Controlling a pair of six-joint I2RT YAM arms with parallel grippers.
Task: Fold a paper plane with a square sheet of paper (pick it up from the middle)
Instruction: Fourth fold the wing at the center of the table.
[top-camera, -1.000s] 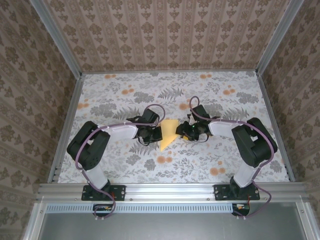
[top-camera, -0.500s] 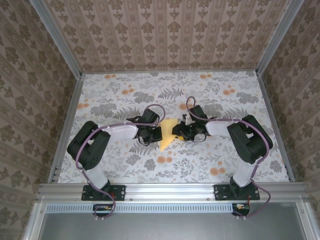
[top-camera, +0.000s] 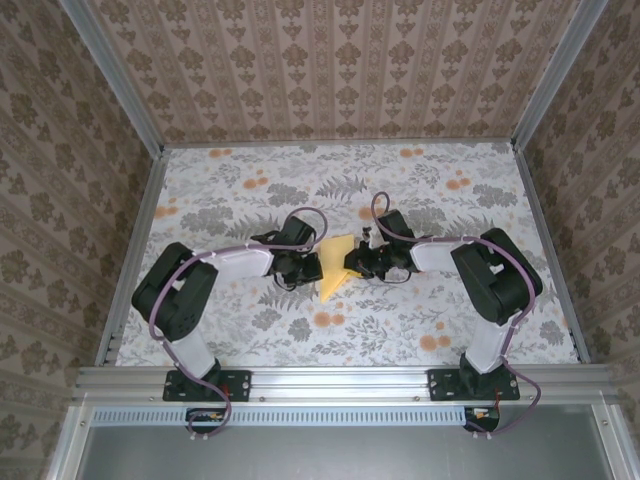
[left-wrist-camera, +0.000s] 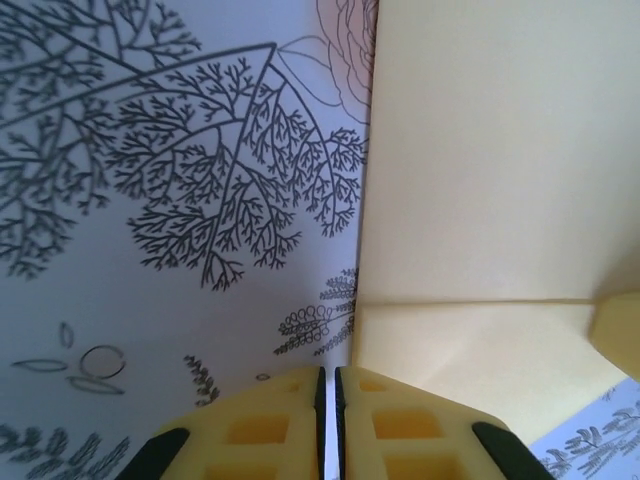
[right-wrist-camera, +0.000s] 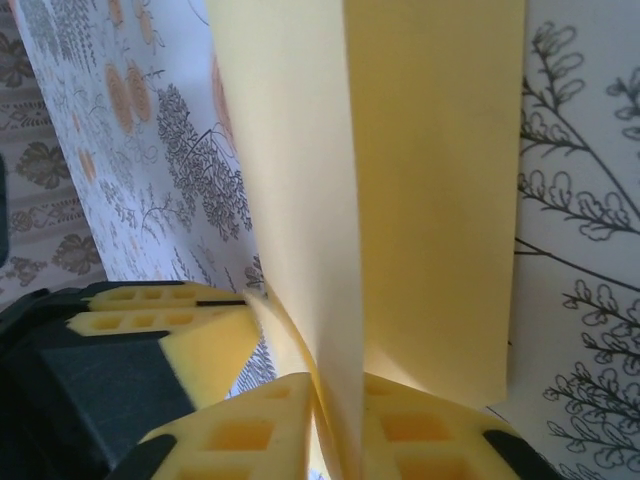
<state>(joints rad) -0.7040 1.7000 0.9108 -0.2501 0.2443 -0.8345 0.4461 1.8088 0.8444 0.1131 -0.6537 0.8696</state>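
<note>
Yellow pads, right tool (right-wrist-camera: 338, 400): still closing on the square sheet of paper (right-wrist-camera: 430, 180), which stood up from between the two pads as a doubled layer.
Yellow pads, left tool (left-wrist-camera: 328, 382): pressed almost together, with only a hairline slit between them. The sheet's edge lay just beside one pad; whether any of it was nipped could not be told.
Tools together: the tips faced each other near the middle of the surface (top-camera: 450, 300), with the sheet between them.
Sheet, position: raised and bowed at the right tool's side. The rest lay on the floral surface, and in the left wrist view one folded flap showed a straight crease.
Sheet, weight: judged very light, putting no load worth speaking of on either arm.
Sheet, stiffness: judged limp. It bowed close to the pads, so a single pinch would probably let the free part droop.
Sheet, fragility: likely to take stray creases, or to tear if the tools pulled against each other.
Sheet, slip: smooth paper, probably apt to slide on the printed surface when pushed. The soft pads looked able to hold it well.
Best hold: probably along the centre fold, near the middle, with the pads flat across the layers and not at a corner.
</note>
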